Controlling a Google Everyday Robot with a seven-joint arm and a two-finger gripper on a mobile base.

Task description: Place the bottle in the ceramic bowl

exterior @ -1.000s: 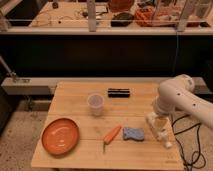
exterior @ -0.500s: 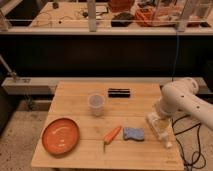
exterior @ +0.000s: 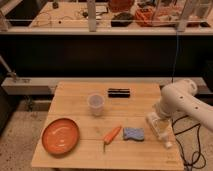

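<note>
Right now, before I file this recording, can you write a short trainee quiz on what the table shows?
1. The tool, low over the right side of the table, is nearest which thing: A the plastic cup, B the bottle, C the black bar?
2. True or false: the bottle lies in the ceramic bowl.
3. What lies between the carrot and the bottle?
Key: 1 B. 2 False; the bottle lies far right of the ceramic bowl. 3 The blue sponge.
</note>
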